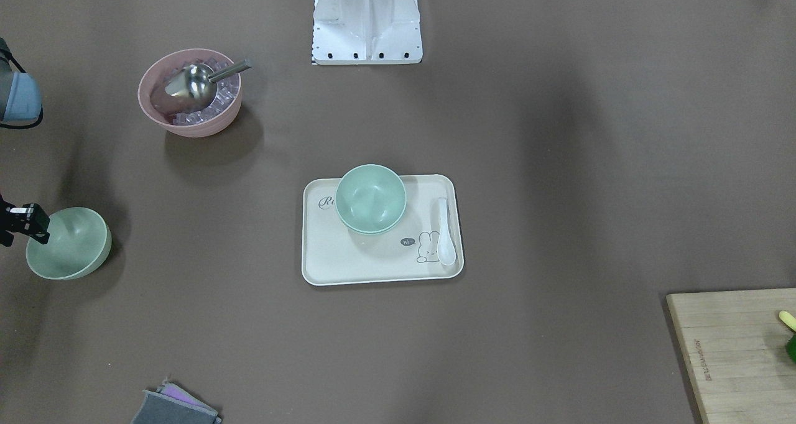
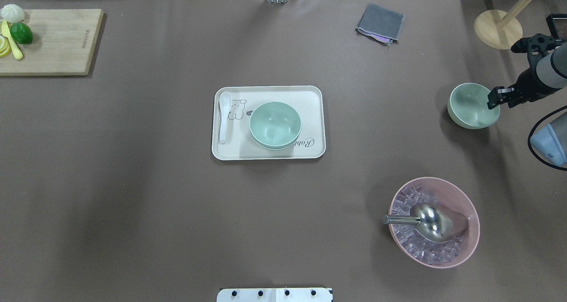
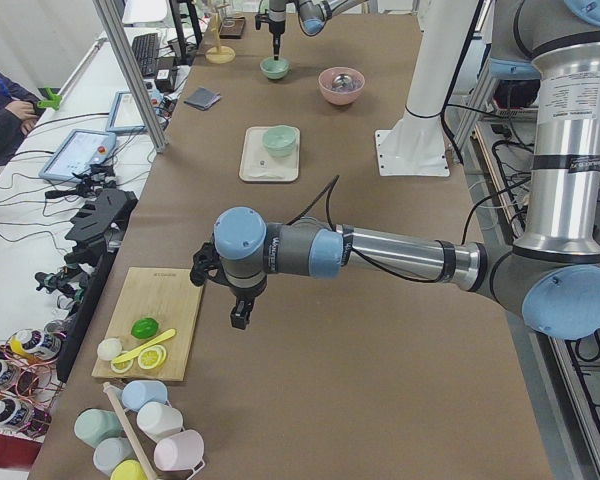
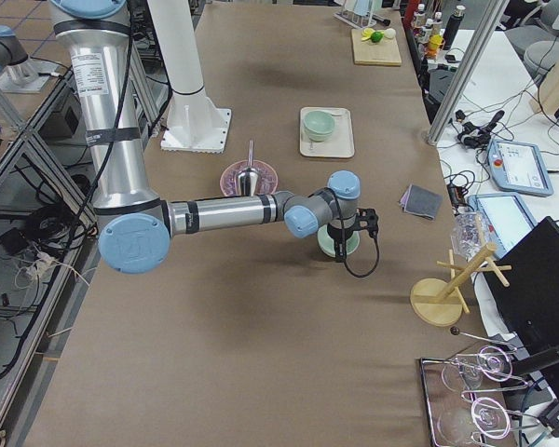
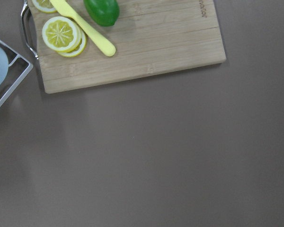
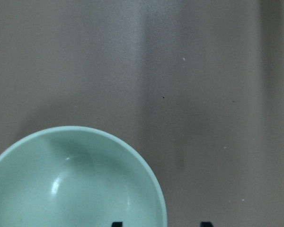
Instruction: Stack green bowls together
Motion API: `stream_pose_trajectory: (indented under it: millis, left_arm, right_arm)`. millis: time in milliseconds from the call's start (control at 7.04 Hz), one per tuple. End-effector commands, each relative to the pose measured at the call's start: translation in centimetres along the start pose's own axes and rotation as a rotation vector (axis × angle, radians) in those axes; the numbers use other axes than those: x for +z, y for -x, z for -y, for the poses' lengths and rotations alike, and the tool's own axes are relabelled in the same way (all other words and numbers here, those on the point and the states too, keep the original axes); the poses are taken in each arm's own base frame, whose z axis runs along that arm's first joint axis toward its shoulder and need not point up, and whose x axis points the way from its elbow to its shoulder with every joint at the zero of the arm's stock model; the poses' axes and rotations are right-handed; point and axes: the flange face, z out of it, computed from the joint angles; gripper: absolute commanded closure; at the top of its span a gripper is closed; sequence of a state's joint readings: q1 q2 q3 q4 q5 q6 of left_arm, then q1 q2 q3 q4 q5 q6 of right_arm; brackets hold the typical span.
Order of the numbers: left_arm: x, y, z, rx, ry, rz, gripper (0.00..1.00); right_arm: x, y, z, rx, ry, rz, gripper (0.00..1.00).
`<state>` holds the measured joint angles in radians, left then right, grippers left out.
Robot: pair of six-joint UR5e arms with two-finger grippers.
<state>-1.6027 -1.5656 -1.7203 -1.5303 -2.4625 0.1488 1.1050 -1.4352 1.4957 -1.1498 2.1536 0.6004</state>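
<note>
Two pale green bowls (image 2: pixel 275 125) sit nested on a cream tray (image 2: pixel 270 92) at mid-table. A third green bowl (image 2: pixel 472 105) stands alone far to the right, but at the left edge in the front view (image 1: pixel 68 244). My right gripper (image 2: pixel 497 98) is at that bowl's outer rim. In the right wrist view its two fingertips (image 6: pixel 116 224) are apart, one on each side of the bowl's rim (image 6: pixel 151 184), and it is closing. My left gripper (image 3: pixel 238 320) hangs over bare table next to the cutting board. It shows only in the left side view, so I cannot tell its state.
A pink bowl (image 2: pixel 465 244) with ice and a metal scoop (image 2: pixel 432 222) stands near the robot on the right. A white spoon (image 2: pixel 224 116) lies on the tray. A cutting board (image 2: pixel 57 45) with lime and lemon, a grey cloth (image 2: pixel 380 24) and a wooden rack (image 2: pixel 498 29) line the far edge.
</note>
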Motion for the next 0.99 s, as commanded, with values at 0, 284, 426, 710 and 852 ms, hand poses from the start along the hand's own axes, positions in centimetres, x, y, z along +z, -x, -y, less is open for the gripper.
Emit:
stream_pose_trajectory:
  millis: [0, 284, 426, 710, 852]
  left_arm:
    - [0.1, 0.1, -0.1, -0.002, 0.002, 0.002, 0.01]
    - [0.1, 0.2, -0.1, -0.003, 0.002, 0.0, 0.01]
    - [0.2, 0.2, -0.2, -0.005, 0.003, 0.0, 0.01]
    - [0.3, 0.4, -0.2, -0.008, 0.006, 0.001, 0.01]
    - [0.3, 0.4, -0.2, -0.007, 0.006, 0.001, 0.01]
  right_arm:
    - [1.4, -1.0, -0.7, -0.012, -0.006, 0.007, 0.51]
    - [1.2, -0.5, -0.5, -0.006, -0.01, 0.014, 0.77]
    - [0.9, -0.1, -0.2, -0.012, -0.015, 0.021, 0.98]
    - [0.3, 0.7, 0.2, -0.022, -0.025, 0.033, 1.0]
    - [-1.3, 2.5, 1.0, -0.034, -0.035, 0.058, 1.0]
